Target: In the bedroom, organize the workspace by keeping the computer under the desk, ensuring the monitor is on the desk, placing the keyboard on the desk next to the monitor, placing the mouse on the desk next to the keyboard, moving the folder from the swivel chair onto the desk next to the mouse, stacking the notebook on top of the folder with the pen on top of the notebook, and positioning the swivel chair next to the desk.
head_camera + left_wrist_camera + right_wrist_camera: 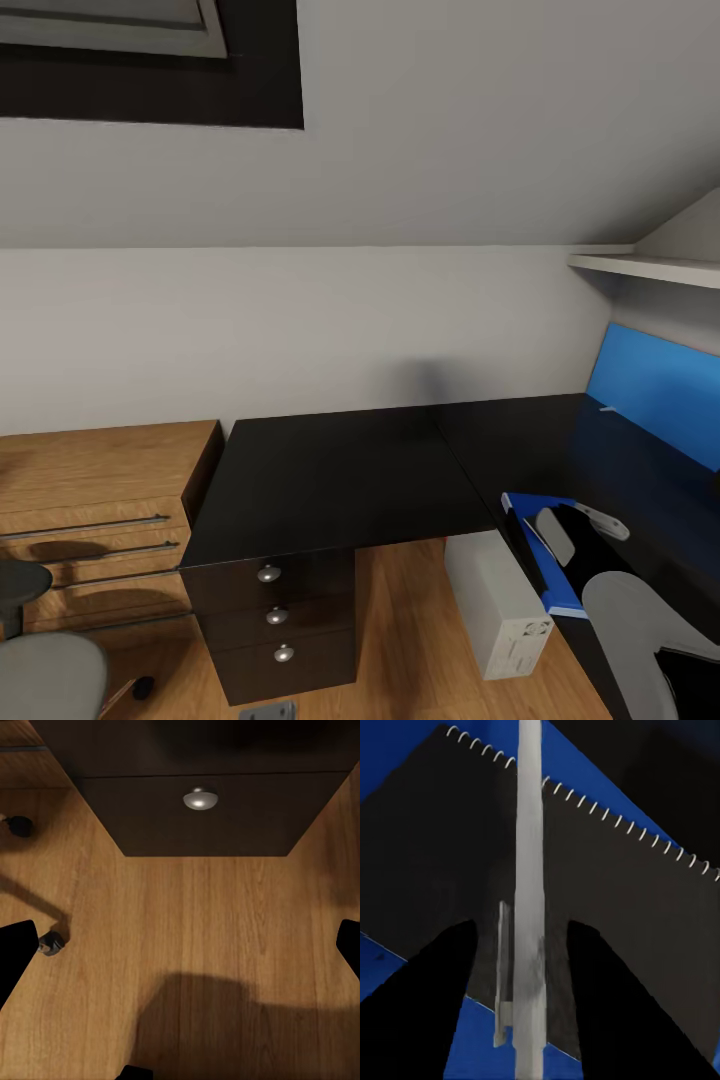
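Note:
The blue folder lies on the right wing of the black desk. A dark spiral-bound notebook lies on the folder. My right gripper hovers over them, its fingers open on either side of the white pen. The white computer stands on the floor under the desk. The swivel chair's grey seat is at the near left. My left gripper hangs open over the floor before the drawer unit. Monitor, keyboard and mouse are out of view.
A black three-drawer unit carries the desk's left end. A low wooden chest of drawers stands left of it. A blue wall panel and a white shelf line the right wall. Chair castors rest on the wood floor.

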Controlling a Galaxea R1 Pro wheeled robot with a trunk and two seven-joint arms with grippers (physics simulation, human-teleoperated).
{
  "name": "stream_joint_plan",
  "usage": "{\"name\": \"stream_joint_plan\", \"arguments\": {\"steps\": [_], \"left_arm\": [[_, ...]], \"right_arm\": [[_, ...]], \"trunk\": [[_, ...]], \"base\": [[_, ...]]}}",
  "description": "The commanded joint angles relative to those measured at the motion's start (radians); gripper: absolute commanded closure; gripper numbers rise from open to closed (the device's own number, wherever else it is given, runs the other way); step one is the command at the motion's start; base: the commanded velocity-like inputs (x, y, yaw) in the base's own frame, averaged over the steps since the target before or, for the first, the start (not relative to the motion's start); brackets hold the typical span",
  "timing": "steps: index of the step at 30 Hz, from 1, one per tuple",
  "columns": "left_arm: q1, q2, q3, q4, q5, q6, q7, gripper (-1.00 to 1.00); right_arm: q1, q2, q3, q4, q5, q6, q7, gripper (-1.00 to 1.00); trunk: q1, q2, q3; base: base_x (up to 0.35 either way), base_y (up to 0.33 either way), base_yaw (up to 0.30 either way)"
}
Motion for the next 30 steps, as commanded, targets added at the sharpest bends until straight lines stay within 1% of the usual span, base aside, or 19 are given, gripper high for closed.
{"name": "stream_joint_plan", "arguments": {"steps": [1, 5, 16, 18, 20, 22, 23, 24, 25, 27, 28, 29, 30], "left_arm": [[-0.001, 0.001, -0.004, -0.002, 0.002, 0.005, 0.008, -1.0], [-0.001, 0.001, -0.004, -0.002, 0.002, 0.005, 0.008, -1.0], [-0.001, 0.001, -0.005, -0.002, 0.003, 0.005, 0.008, -1.0], [-0.001, 0.001, -0.006, -0.002, 0.005, 0.005, 0.008, -1.0], [-0.001, 0.001, -0.006, -0.002, 0.006, 0.005, 0.008, -1.0], [-0.001, 0.001, -0.006, -0.002, 0.006, 0.005, 0.008, -1.0], [-0.001, 0.001, -0.005, -0.002, 0.006, 0.005, 0.008, -1.0], [-0.001, 0.001, -0.005, -0.002, 0.007, 0.005, 0.007, -1.0], [-0.001, 0.001, -0.005, -0.002, 0.007, 0.005, 0.007, -1.0], [-0.001, 0.001, -0.005, -0.002, 0.007, 0.005, 0.007, -1.0], [-0.001, 0.001, -0.004, -0.002, 0.008, 0.005, 0.007, -1.0], [-0.001, 0.001, -0.004, -0.001, 0.008, 0.005, 0.006, -1.0], [-0.001, 0.001, -0.004, -0.001, 0.008, 0.005, 0.006, -1.0]], "right_arm": [[0.0, 0.0, 0.007, -0.002, -0.006, 0.004, -0.005, -1.0], [0.0, 0.001, 0.014, -0.003, -0.006, 0.005, -0.005, -1.0], [0.0, 0.0, 0.016, -0.008, -0.006, 0.0, -0.005, -1.0], [0.0, 0.0, 0.017, -0.019, -0.006, -0.001, -0.005, -1.0], [0.0, 0.003, 0.018, -0.051, -0.006, -0.003, -0.004, -1.0], [0.001, 0.016, 0.026, -0.102, -0.006, -0.002, -0.004, -1.0], [0.002, 0.031, 0.036, -0.14, -0.006, -0.002, -0.005, -1.0], [0.006, 0.062, 0.065, -0.211, -0.005, -0.001, -0.007, -1.0], [0.009, 0.085, 0.095, -0.242, -0.005, -0.001, -0.007, -1.0], [0.014, 0.123, 0.151, -0.26, -0.005, -0.002, -0.009, -1.0], [0.018, 0.151, 0.198, -0.265, -0.005, -0.002, -0.01, -1.0], [0.022, 0.167, 0.229, -0.265, -0.004, -0.002, -0.01, -1.0], [0.024, 0.173, 0.245, -0.264, -0.004, -0.002, -0.01, -1.0]], "trunk": [[0.0, -0.001, -0.001], [0.0, -0.001, -0.001], [0.0, -0.001, -0.001], [0.0, -0.001, -0.001], [0.0, -0.001, -0.001], [0.0, -0.001, -0.001], [0.0, -0.001, -0.001], [0.0, -0.001, -0.001], [0.0, -0.001, -0.001], [0.0, -0.001, -0.001], [0.0, -0.001, -0.001], [0.0, -0.001, -0.001], [0.0, -0.001, -0.001]], "base": [[0.0, 0.0, 0.0], [0.0, 0.0, 0.0], [0.0, 0.0, 0.0], [0.0, 0.0, 0.0], [0.0, 0.0, 0.0], [0.0, 0.0, 0.0], [0.0, 0.0, 0.0], [0.0, 0.0, 0.0], [0.0, 0.0, 0.0], [0.0, 0.0, 0.0], [0.0, 0.0, 0.0], [0.0, 0.0, 0.0], [-0.022, 0.0, 0.0]]}}
